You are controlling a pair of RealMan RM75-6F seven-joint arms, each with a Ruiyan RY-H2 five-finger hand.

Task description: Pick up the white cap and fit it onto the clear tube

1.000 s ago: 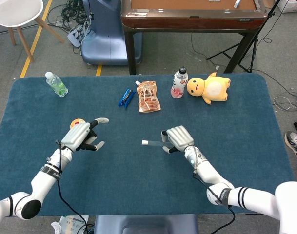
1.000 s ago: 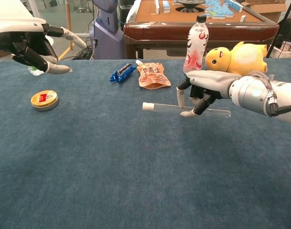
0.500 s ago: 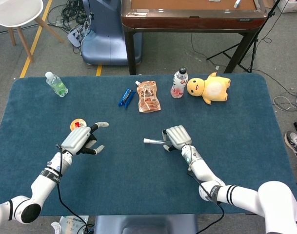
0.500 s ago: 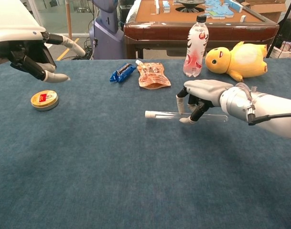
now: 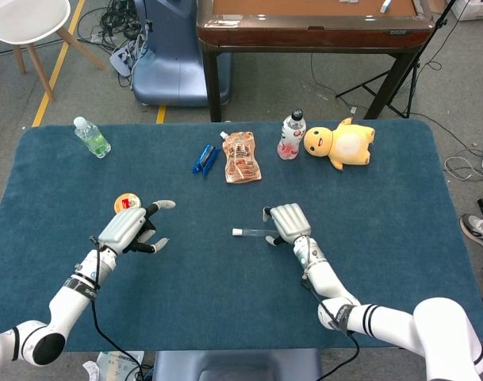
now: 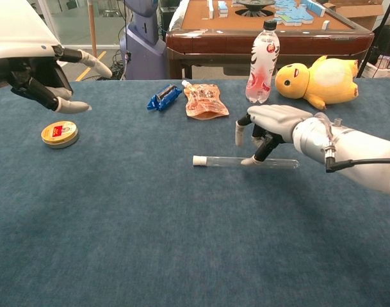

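The clear tube (image 5: pixel 255 232) (image 6: pixel 265 163) lies flat on the blue table cloth, pointing left, with the white cap (image 5: pixel 236 232) (image 6: pixel 198 160) sitting on its left end. My right hand (image 5: pixel 289 222) (image 6: pixel 275 121) hovers over the tube's right half. Its fingers are lifted clear and the thumb (image 6: pixel 249 160) touches the tube from above. My left hand (image 5: pixel 130 228) (image 6: pixel 34 70) floats over the left side of the table with fingers spread and nothing in it.
A round yellow tin (image 5: pixel 125 203) (image 6: pixel 59 133) sits just beyond the left hand. Along the far edge lie a green bottle (image 5: pixel 92 136), a blue packet (image 5: pixel 204 158), a snack pouch (image 5: pixel 242 157), a drink bottle (image 5: pixel 291 135) and a yellow plush (image 5: pixel 340 143).
The right hand has lowered the capped tube from the air onto the cloth and loosened its fingers around it. The left hand has drifted slightly down and toward me.
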